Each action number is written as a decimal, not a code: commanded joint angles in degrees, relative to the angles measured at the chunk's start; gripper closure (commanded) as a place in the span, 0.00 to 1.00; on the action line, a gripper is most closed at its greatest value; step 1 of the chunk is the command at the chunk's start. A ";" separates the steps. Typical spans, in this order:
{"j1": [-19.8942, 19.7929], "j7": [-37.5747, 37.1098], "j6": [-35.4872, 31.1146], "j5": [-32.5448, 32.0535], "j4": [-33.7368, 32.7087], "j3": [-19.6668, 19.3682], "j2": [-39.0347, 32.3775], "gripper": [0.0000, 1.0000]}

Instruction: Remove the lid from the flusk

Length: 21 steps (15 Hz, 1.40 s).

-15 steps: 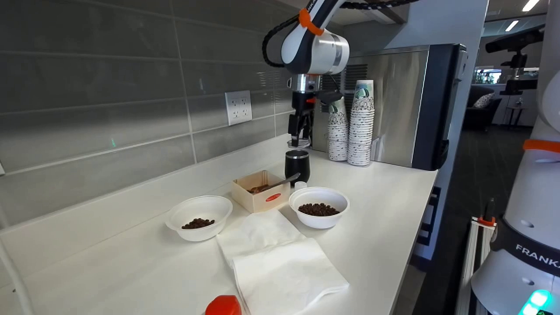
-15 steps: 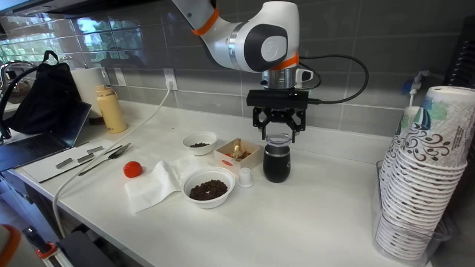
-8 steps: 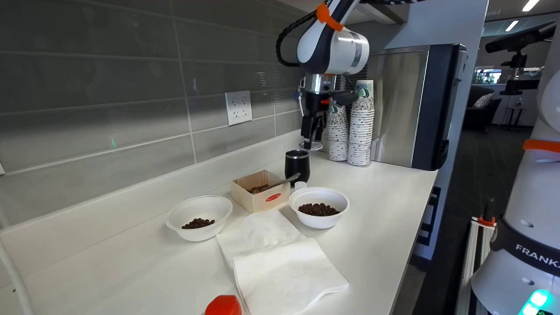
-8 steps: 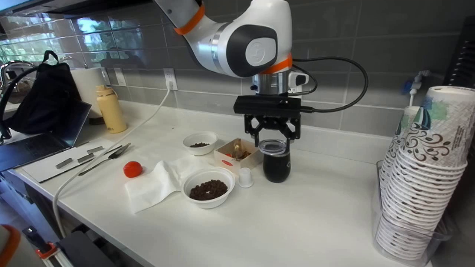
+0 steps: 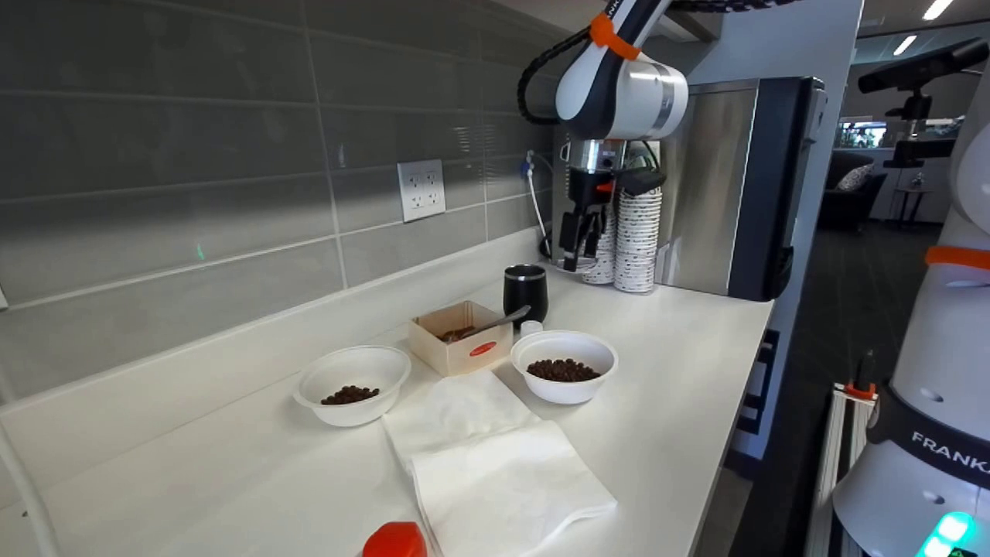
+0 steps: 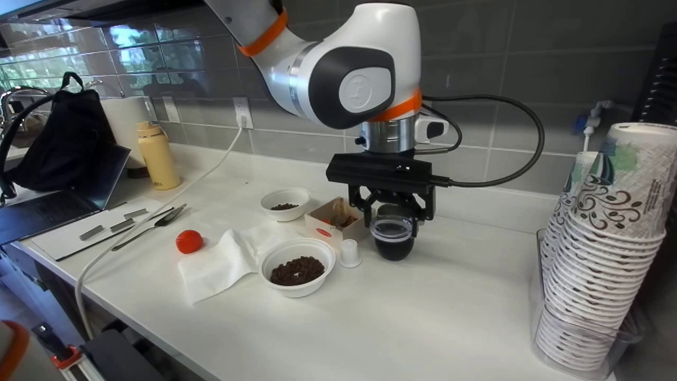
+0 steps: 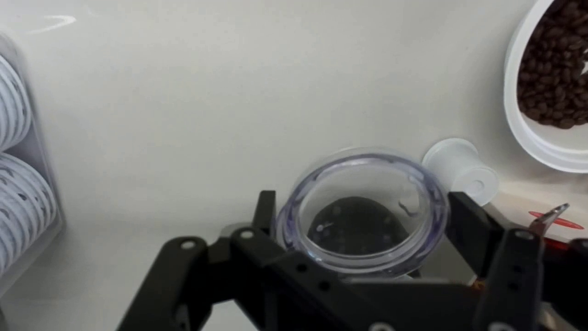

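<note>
The flusk is a short black cup (image 5: 526,298) with a metal rim, standing upright and uncovered on the counter. It is partly hidden behind the lid in an exterior view (image 6: 392,252). The lid is a clear round cap (image 6: 391,226), also seen in an exterior view (image 5: 571,266) and tilted in the wrist view (image 7: 367,161). My gripper (image 6: 391,230) is shut on the lid, one finger at each side of its rim, as the wrist view (image 7: 362,202) shows. It holds the lid in the air, in front of the flusk and apart from it. A dark shape shows through the lid.
A small white cup (image 6: 349,254) and a wooden box (image 6: 333,235) stand beside the flusk. A white bowl of beans (image 6: 317,283) stands nearer the front, another (image 6: 285,198) farther back. Tall stacks of paper cups (image 6: 597,296) stand at the counter's end. The tiled wall is behind.
My gripper has carried the lid from above the flusk away from the wall, towards the counter's front, and lower. The flusk has stayed in place.
</note>
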State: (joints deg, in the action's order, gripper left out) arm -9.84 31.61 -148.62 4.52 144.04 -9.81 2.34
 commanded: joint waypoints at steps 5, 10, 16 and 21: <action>-0.85 0.20 -5.89 2.16 -2.05 -1.03 -7.86 0.34; -3.10 2.12 -11.16 4.87 -4.54 1.95 -15.07 0.34; -7.91 2.29 -12.57 5.17 -8.42 6.97 -21.08 0.34; -10.84 2.39 -12.79 4.38 -10.21 9.48 -24.43 0.34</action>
State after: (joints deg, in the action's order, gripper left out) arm -18.62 32.80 -160.50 8.65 135.65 -2.09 -19.66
